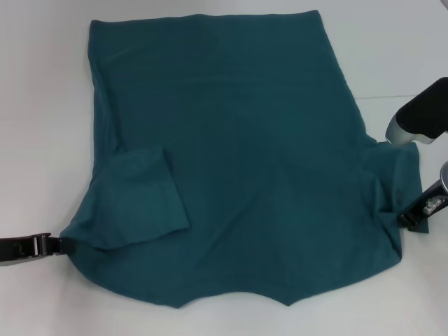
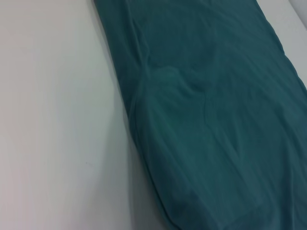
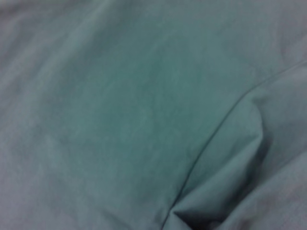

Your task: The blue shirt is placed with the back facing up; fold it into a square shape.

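Blue shirt (image 1: 238, 161) lies spread back-up on the white table (image 1: 42, 105), hem at the far edge, collar end nearest the robot. No lettering shows, consistent with the front being down.

Left sleeve (image 1: 143, 199) is already turned in and lies flat on the shirt's back. That narrows the left side toward a straight edge, the first move in squaring it.

Left gripper (image 1: 57, 244) sits low at table level, touching the shirt's near-left corner at the shoulder. Fingers look narrow and pinched on the fabric edge, probably to anchor or lift that corner. The contact is small in the head view, so I wouldn't swear to the grip. Left wrist view shows only the shirt's left edge against the table, no fingers.

Right gripper (image 1: 413, 218) is at the right sleeve (image 1: 392, 182), down against the cloth at its outer edge. The sleeve is bunched and creased there, which suggests it's being gathered for the matching inward fold. Can't tell whether the fingers are spread or closed; the tips are lost against the fabric. Right wrist view is just cloth filling the frame, with one seam (image 3: 225, 120) and a pucker.

Judgement: early stage, right sleeve fold in progress, body folds not yet done. Risk: soft knit drags and wrinkles if either corner is pulled along the table without lift.
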